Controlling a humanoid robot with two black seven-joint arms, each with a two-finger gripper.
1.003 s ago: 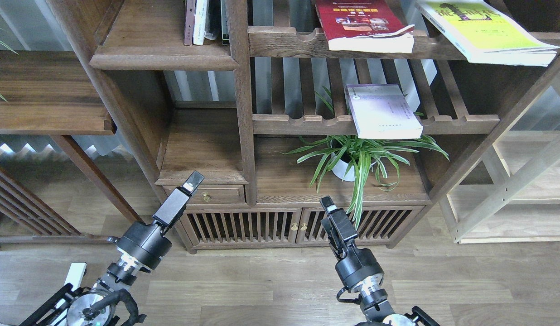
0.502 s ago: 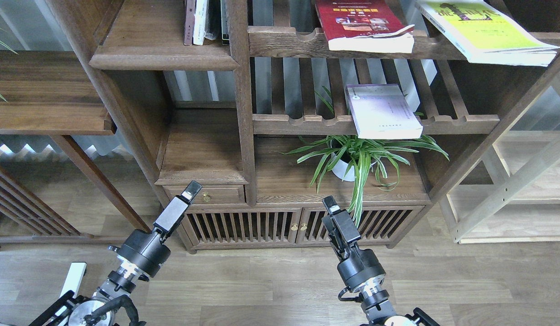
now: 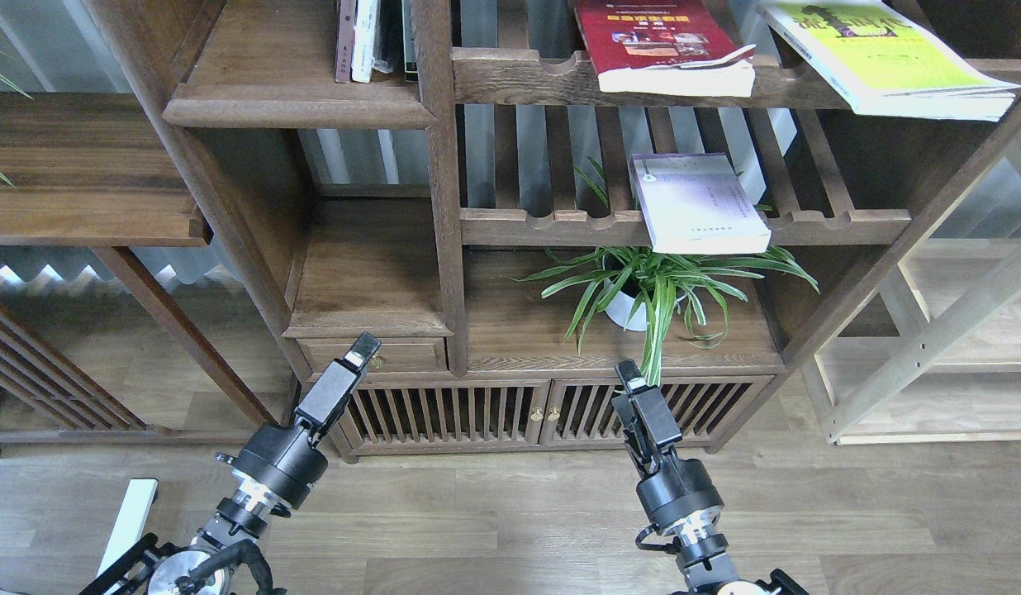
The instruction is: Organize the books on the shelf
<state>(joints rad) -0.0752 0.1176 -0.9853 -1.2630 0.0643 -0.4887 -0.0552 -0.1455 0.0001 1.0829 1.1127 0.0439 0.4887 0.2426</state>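
Three books lie on slatted racks. The dark red book [image 3: 652,41] and the yellow-green book [image 3: 882,58] overhang the upper rack's front rail. The pale lavender book [image 3: 696,202] rests on the lower rack. The solid dark shelf [image 3: 296,103] with a rounded lip is at the upper left. My left gripper [image 3: 363,347] hangs low in front of the small drawer. My right gripper [image 3: 629,373] hangs before the cabinet doors, well below the lavender book. Neither holds anything, and their fingers overlap in this view.
Narrow upright volumes [image 3: 370,41] stand at the shelf's right end. A potted spider plant [image 3: 651,289] sits under the lavender book. A vertical post [image 3: 440,165] divides the unit. A pale wooden shelving unit [image 3: 932,347] stands to the right, and a low slatted cabinet [image 3: 477,413] is below.
Both arms have shifted to the right. The books have not moved.
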